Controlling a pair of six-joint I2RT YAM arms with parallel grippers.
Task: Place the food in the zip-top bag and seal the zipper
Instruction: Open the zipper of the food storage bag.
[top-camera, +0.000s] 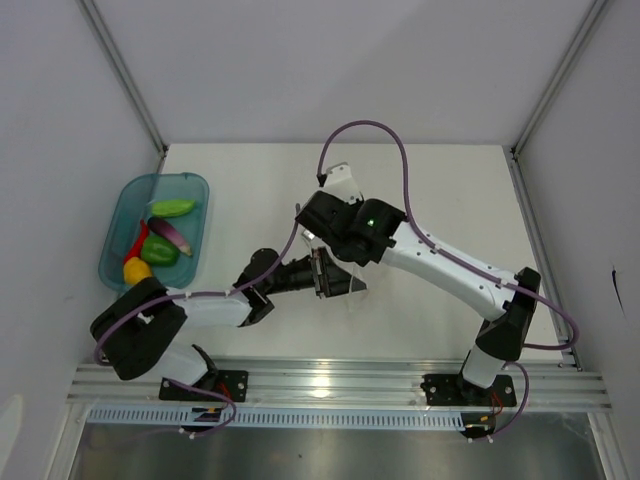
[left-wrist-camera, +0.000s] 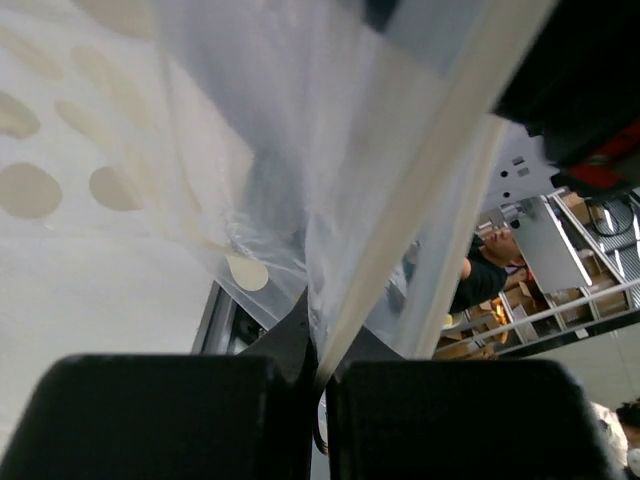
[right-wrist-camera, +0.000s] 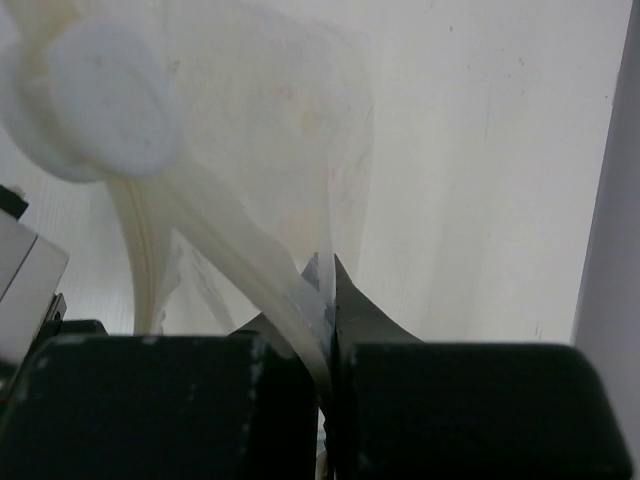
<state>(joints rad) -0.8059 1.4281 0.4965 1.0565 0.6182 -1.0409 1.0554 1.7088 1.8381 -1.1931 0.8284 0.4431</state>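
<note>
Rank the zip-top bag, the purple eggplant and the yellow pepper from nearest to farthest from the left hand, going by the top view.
1. The zip-top bag, pinched in the left hand at mid-table.
2. The purple eggplant, in the middle of the teal tray, far left.
3. The yellow pepper, at that tray's near left corner.

The zip-top bag (left-wrist-camera: 260, 130) sat between the left gripper (left-wrist-camera: 318, 375) and right gripper (right-wrist-camera: 328, 320); toy vegetables (top-camera: 160, 240) lay in a tray (top-camera: 118, 215) well left of both.

We are getting the bag (left-wrist-camera: 130, 150) blurred, spilling past both wrist frames. Overhead, the right arm (top-camera: 440, 262) is covering most of it; zipper indiscernible there.
</note>
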